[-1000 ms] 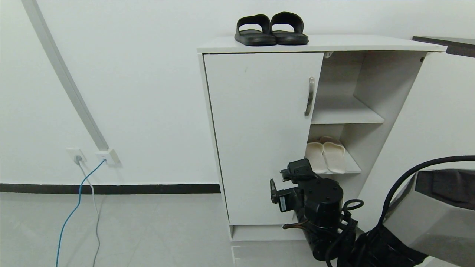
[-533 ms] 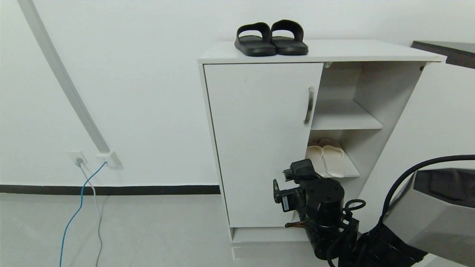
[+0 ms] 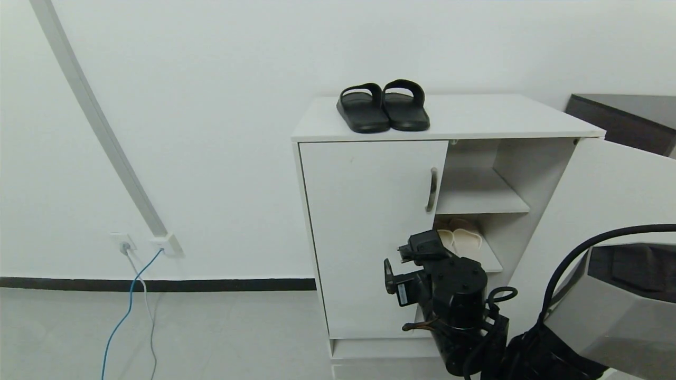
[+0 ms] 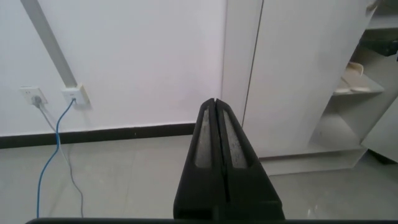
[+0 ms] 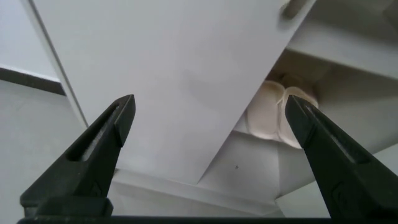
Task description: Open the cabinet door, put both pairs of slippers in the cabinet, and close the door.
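A pair of black slippers (image 3: 383, 107) stands on top of the white cabinet (image 3: 475, 119). Its right door (image 3: 607, 200) is swung open, while the left door (image 3: 369, 232) with a metal handle (image 3: 432, 190) is closed. A pair of white slippers (image 3: 459, 240) (image 5: 283, 115) (image 4: 354, 68) lies on the lower shelf. My right gripper (image 5: 208, 106) is open with nothing in it, low in front of the closed door, short of the white slippers. My left gripper (image 4: 216, 102) is shut on nothing, held low over the floor and left of the cabinet (image 4: 298, 74).
An upper shelf (image 3: 475, 198) sits above the white slippers. Wall sockets (image 3: 142, 245) with a blue and a grey cable hang at the left, below a slanted cable duct (image 3: 95, 121). Dark furniture (image 3: 623, 119) stands behind the open door. Bare floor (image 3: 211, 338) lies left of the cabinet.
The head camera has moved, so the cabinet now sits lower and smaller in the picture. The slippers and doors keep their places relative to each other, but the right arm now appears higher against the cabinet.
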{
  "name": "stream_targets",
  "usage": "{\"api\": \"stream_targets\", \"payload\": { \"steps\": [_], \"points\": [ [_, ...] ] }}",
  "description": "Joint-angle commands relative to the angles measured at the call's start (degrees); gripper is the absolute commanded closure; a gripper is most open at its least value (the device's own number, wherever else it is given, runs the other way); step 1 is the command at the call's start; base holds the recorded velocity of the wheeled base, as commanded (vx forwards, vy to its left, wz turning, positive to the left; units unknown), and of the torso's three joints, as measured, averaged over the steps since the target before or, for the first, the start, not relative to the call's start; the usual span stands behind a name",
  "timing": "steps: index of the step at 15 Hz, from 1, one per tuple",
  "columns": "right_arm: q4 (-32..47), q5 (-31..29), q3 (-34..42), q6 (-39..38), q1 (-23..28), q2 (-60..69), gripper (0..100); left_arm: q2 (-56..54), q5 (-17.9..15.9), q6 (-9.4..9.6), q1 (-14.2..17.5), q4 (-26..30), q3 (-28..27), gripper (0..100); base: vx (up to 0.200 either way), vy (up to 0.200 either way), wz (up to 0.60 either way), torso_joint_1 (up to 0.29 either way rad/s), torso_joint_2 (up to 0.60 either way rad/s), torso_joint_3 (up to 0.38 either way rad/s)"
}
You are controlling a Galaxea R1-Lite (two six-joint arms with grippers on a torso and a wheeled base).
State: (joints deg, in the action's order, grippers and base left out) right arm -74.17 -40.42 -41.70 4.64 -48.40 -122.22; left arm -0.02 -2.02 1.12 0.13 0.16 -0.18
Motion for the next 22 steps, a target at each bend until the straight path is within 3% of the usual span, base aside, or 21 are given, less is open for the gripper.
{"api": "stream_targets", "payload": {
  "steps": [1, 18, 22],
  "points": [
    [-0.1, -0.01, 0.04, 0.01, -0.03, -0.21, 0, 0.02, 0.0, 0.02, 0.04, 0.02, 0.01, 100, 0.0, 0.0, 0.0, 0.115, -0.47, -0.33],
    [-0.45, 0.08, 0.04, -0.07, -0.03, -0.56, 0, 0.02, 0.0, -0.07, 0.04, 0.02, 0.01, 100, 0.0, 0.0, 0.0, 0.2, -0.52, -0.324],
    [-2.39, 3.33, 1.27, 0.01, -0.03, -0.65, 0, 0.02, 0.0, 0.02, 0.04, 0.02, 0.01, 100, 0.0, 0.0, 0.0, 0.254, -0.58, -0.325]
  ]
}}
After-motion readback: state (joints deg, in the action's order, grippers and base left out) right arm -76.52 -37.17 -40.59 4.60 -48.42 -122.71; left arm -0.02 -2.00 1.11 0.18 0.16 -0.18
